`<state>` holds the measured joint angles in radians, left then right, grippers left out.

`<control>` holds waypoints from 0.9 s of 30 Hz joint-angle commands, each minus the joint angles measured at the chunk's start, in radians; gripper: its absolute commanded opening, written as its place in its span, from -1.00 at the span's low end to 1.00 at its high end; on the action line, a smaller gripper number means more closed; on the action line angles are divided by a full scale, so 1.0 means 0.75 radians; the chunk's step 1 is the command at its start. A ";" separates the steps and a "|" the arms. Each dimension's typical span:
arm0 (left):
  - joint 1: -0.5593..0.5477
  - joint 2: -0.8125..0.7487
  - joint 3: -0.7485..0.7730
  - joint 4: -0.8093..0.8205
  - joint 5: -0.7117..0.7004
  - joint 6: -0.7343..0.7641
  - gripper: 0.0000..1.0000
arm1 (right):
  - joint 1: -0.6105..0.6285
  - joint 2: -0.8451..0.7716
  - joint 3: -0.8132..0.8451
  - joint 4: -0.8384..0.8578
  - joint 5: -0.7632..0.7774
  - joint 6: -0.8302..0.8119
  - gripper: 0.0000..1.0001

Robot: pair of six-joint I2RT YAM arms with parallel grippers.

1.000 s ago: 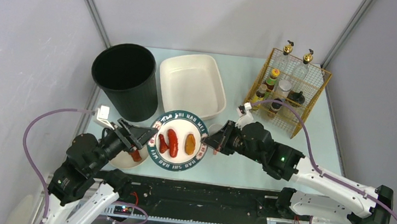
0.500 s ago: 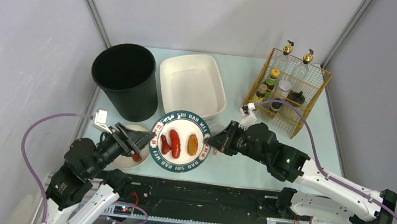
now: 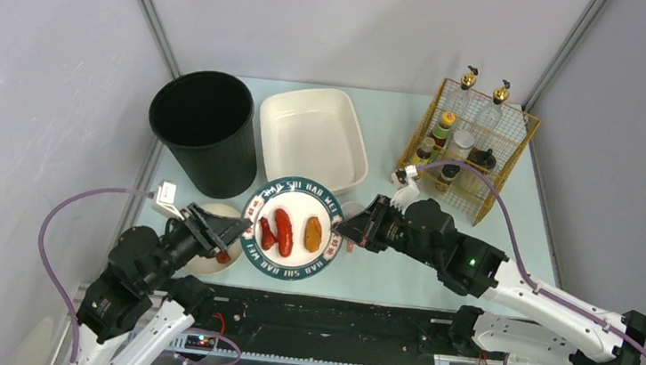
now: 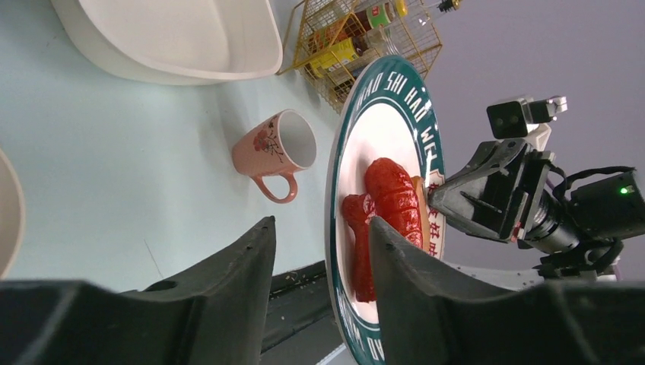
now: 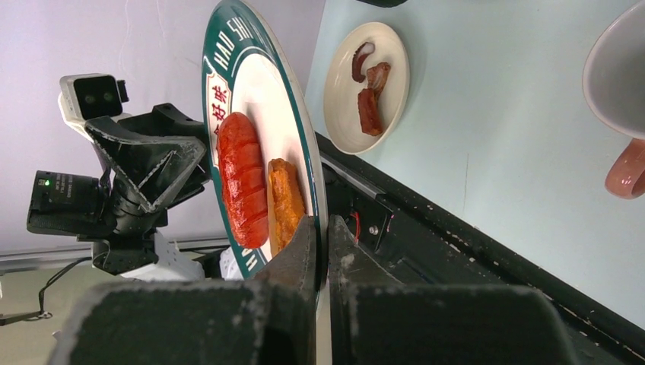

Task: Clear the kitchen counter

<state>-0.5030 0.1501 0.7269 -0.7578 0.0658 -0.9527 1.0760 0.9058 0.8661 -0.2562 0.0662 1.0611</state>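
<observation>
A green-rimmed plate (image 3: 293, 199) with two red sausages (image 3: 282, 232) and an orange-brown piece (image 3: 313, 233) hangs above the mint-green kitchen counter (image 3: 388, 117). My right gripper (image 3: 343, 234) is shut on the plate's right rim; the right wrist view shows its fingers (image 5: 308, 243) pinching the rim (image 5: 304, 144). My left gripper (image 3: 234, 233) is open at the plate's left rim. In the left wrist view the rim (image 4: 335, 228) stands between the spread fingers (image 4: 258, 251), untouched. A pink mug (image 4: 278, 148) stands on the counter under the plate.
A small cream plate (image 3: 201, 260) with food scraps lies under my left gripper and also shows in the right wrist view (image 5: 366, 87). A black bin (image 3: 204, 131) and a white tub (image 3: 313, 137) stand behind. A yellow wire basket (image 3: 466, 147) of bottles is at the back right.
My left gripper has dipped a little. The green-rimmed plate has hardly moved in the right gripper.
</observation>
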 commanded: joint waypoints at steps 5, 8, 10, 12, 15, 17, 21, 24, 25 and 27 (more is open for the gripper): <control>-0.004 -0.020 -0.041 0.011 0.043 -0.057 -0.32 | -0.004 -0.007 0.111 0.224 -0.060 0.042 -1.00; -0.004 -0.027 -0.054 0.013 0.042 -0.067 -0.37 | -0.004 0.002 0.109 0.240 -0.071 0.049 -1.00; -0.004 -0.025 -0.062 0.013 0.044 -0.070 -0.37 | -0.005 0.012 0.110 0.249 -0.072 0.057 -1.00; -0.004 -0.024 -0.065 0.013 0.045 -0.072 -0.36 | -0.004 0.021 0.110 0.260 -0.103 0.061 -1.00; -0.004 -0.017 -0.063 0.013 0.042 -0.070 -0.36 | -0.004 0.035 0.109 0.272 -0.118 0.067 -1.00; -0.004 -0.007 -0.060 0.013 0.045 -0.065 -0.41 | -0.004 0.042 0.110 0.278 -0.123 0.069 -1.00; -0.004 0.018 -0.053 0.013 0.056 -0.049 -0.96 | -0.007 0.043 0.124 0.253 -0.121 0.057 -1.00; -0.004 0.032 -0.047 0.019 0.054 -0.039 -1.00 | -0.015 0.040 0.127 0.231 -0.116 0.048 -1.00; -0.004 0.043 -0.045 0.026 0.057 -0.038 -1.00 | -0.023 0.041 0.126 0.213 -0.116 0.048 -1.00; -0.005 0.068 -0.039 0.037 0.062 -0.039 -1.00 | -0.034 0.042 0.127 0.181 -0.117 0.054 -1.00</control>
<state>-0.5030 0.1604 0.6823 -0.7536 0.0883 -1.0027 1.0660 0.9565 0.8757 -0.2241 0.0017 1.0630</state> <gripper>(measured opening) 0.044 0.034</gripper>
